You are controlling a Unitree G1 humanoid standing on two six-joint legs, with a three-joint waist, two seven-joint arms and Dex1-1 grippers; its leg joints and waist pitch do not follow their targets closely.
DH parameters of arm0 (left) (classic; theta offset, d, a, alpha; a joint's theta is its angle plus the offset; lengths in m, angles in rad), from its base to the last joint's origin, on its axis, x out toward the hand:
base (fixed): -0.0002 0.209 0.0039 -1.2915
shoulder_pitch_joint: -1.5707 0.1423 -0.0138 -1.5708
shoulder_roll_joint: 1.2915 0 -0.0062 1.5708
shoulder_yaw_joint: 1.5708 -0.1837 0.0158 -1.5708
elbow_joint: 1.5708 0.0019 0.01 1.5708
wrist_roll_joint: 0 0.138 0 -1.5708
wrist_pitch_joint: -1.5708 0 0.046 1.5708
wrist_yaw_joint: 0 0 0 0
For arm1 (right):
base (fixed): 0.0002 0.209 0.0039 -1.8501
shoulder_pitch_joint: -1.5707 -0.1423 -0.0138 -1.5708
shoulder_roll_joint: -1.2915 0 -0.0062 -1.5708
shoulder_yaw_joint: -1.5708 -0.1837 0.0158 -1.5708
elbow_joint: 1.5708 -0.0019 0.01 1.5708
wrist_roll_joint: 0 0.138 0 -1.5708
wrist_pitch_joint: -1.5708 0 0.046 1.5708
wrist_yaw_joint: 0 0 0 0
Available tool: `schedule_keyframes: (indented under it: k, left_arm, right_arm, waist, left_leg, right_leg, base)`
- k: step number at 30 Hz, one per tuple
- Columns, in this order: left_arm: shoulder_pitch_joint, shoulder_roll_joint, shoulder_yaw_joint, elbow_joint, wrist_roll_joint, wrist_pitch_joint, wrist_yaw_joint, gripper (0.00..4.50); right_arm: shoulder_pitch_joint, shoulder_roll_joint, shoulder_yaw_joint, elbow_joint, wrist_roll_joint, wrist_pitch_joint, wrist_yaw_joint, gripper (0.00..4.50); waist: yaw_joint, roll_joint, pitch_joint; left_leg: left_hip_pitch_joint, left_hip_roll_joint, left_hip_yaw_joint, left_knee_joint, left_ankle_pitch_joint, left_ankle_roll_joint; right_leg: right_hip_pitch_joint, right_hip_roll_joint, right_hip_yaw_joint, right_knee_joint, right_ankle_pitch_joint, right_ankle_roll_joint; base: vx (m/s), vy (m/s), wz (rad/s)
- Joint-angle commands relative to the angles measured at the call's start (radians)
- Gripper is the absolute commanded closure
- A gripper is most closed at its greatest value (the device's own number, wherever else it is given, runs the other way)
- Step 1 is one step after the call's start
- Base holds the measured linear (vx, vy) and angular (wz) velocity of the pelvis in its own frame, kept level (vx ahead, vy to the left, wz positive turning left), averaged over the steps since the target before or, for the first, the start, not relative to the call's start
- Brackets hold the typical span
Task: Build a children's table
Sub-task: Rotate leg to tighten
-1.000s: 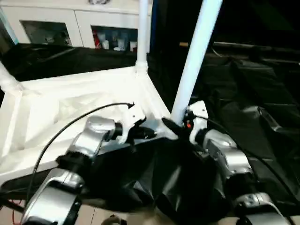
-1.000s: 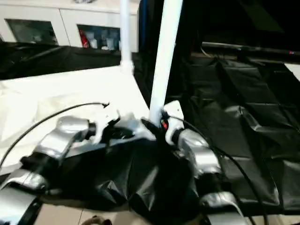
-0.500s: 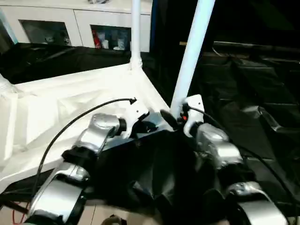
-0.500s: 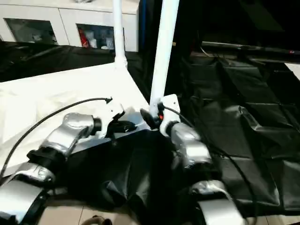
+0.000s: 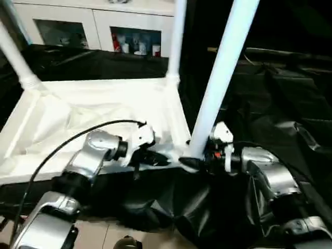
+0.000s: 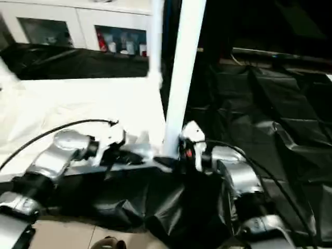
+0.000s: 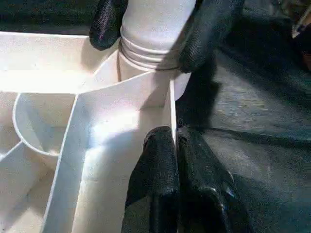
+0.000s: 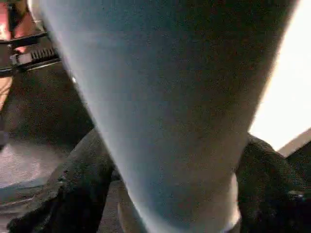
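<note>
Since a moment ago we are seeing our right gripper (image 5: 194, 162) turning around the foot of the near leg (image 5: 220, 78), which is still leaning about as much as it was, while the camera itself is also shifting. Nearest to us, our left gripper (image 7: 176, 160) is pressing with its fingers squeezed together against the outer wall of the tabletop (image 5: 78, 111), which is lying upside down on the black sheet (image 5: 290, 104) with its ribs facing up. Just beyond it, our right gripper is straddling the near leg at its threaded base, one black finger (image 7: 209, 29) on each side, wrapped around the tube right where it is entering the corner socket (image 7: 146, 73). That leg's long axis is running up and slightly away from us, so we are judging that any further seating is calling for a twist about that axis, with the right arm plainly the nearer one. Farther off, two more legs (image 5: 176, 41) are standing in the far corners, and a white cabinet (image 5: 104, 23) is sitting behind them.
</note>
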Motion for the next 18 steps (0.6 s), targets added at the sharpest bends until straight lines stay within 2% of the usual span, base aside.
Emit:
schedule_keyframes:
  k: [1,4,9,12,14,16,17,18]
  left_arm:
    - [-0.006,-0.017,-0.023,-0.051,-0.019,-0.012,-0.021,4.50]
    - [0.000,-0.012,-0.025,-0.055,-0.017,-0.007,-0.030,4.50]
    - [0.007,-0.009,-0.026,-0.056,-0.015,-0.010,-0.027,4.50]
    - [-0.006,-0.031,-0.008,-0.033,-0.010,-0.011,0.033,4.50]
    - [-0.034,-0.059,0.011,0.006,0.008,-0.003,0.126,4.50]
    - [-0.072,-0.094,0.036,0.058,0.025,0.011,0.236,4.50]
    - [-0.072,-0.094,0.036,0.058,0.025,0.011,0.236,4.50]
    - [-0.104,-0.127,0.051,0.092,0.030,0.028,0.309,4.50]
  right_arm:
    - [-0.001,0.007,0.028,-0.029,0.009,0.005,0.025,1.29]
    - [0.000,0.002,0.033,-0.030,0.008,0.009,0.039,1.59]
    - [0.009,0.005,0.038,-0.049,0.015,0.026,0.050,1.80]
    - [0.014,0.033,0.024,-0.043,0.017,0.026,-0.007,1.81]
    - [0.003,0.077,-0.005,0.000,0.001,0.022,-0.122,1.82]
    - [-0.014,0.130,-0.037,0.055,-0.021,0.018,-0.262,1.82]
    - [-0.014,0.130,-0.037,0.055,-0.021,0.018,-0.262,1.82]
    - [-0.040,0.183,-0.068,0.121,-0.040,0.020,-0.411,1.82]
  waist:
    - [-0.003,0.003,-0.069]
    - [-0.003,0.002,-0.070]
    - [-0.004,0.002,-0.070]
    - [-0.004,0.000,-0.069]
    - [-0.006,-0.004,-0.068]
    - [-0.016,-0.004,-0.066]
    - [-0.018,-0.003,-0.066]
    - [-0.017,-0.006,-0.066]
  left_leg:
    - [0.030,0.079,-0.035,-0.071,-0.213,0.021]
    - [0.028,0.077,-0.035,-0.070,-0.202,0.023]
    - [0.029,0.078,-0.035,-0.070,-0.199,0.025]
    - [0.028,0.077,-0.036,-0.070,-0.202,0.022]
    - [0.028,0.077,-0.037,-0.071,-0.209,0.017]
    - [0.032,0.073,-0.040,-0.074,-0.234,-0.007]
    - [0.034,0.073,-0.040,-0.074,-0.240,-0.013]
    - [0.033,0.074,-0.041,-0.073,-0.243,-0.013]
  right_leg:
    - [0.034,-0.108,0.061,-0.079,-0.162,-0.226]
    - [0.036,-0.109,0.061,-0.078,-0.152,-0.226]
    - [0.035,-0.107,0.060,-0.078,-0.152,-0.224]
    - [0.035,-0.110,0.061,-0.080,-0.164,-0.222]
    - [0.034,-0.111,0.061,-0.082,-0.188,-0.215]
    - [0.030,-0.112,0.061,-0.087,-0.245,-0.208]
    - [0.028,-0.112,0.062,-0.088,-0.259,-0.206]
    - [0.033,-0.116,0.063,-0.092,-0.269,-0.198]
  base:
    - [0.000,0.000,0.00]
    - [0.000,0.000,0.00]
    - [0.000,0.000,0.00]
    - [0.000,0.000,0.00]
    - [0.000,0.000,0.00]
    - [0.000,0.000,0.00]
    - [0.000,0.000,0.00]
    - [0.000,0.000,0.00]
